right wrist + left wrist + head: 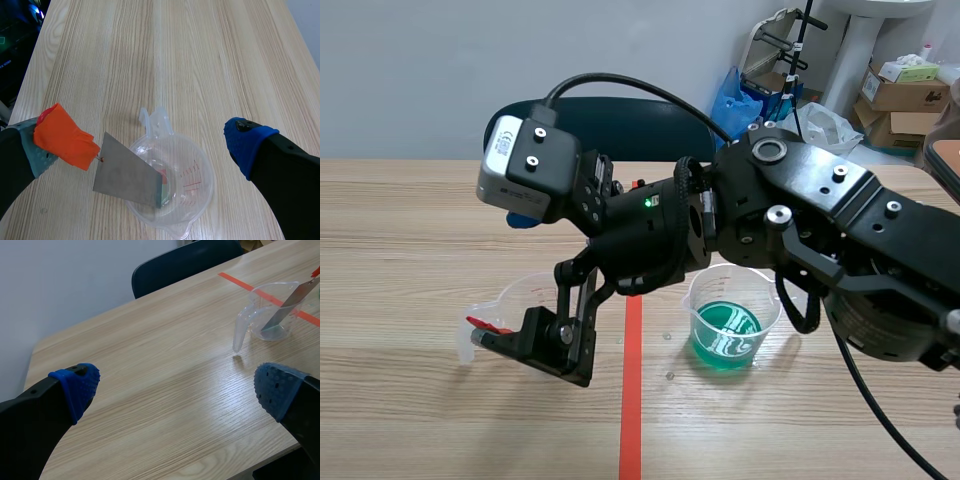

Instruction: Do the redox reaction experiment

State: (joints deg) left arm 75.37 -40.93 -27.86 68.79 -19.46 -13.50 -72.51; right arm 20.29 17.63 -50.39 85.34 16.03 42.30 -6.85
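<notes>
Left claw (176,386), right claw (145,147): fingers apart. Flat grey orange-tagged metal sheet (125,175) leans in clear plastic cup (197,172); at its 3 o'clock, second cup (767,312) holds green liquid (725,335)

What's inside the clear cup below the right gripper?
A grey metal sheet leans inside the clear cup, its orange tag outside the rim. The sheet hides part of the cup's bottom.

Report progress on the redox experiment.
Done: green liquid sits in one clear plastic cup. Now: the grey metal sheet with orange tab dips into the other clear plastic cup, tab against the open right hand. Left: likely getting sheet and liquid together; left hand open.
</notes>
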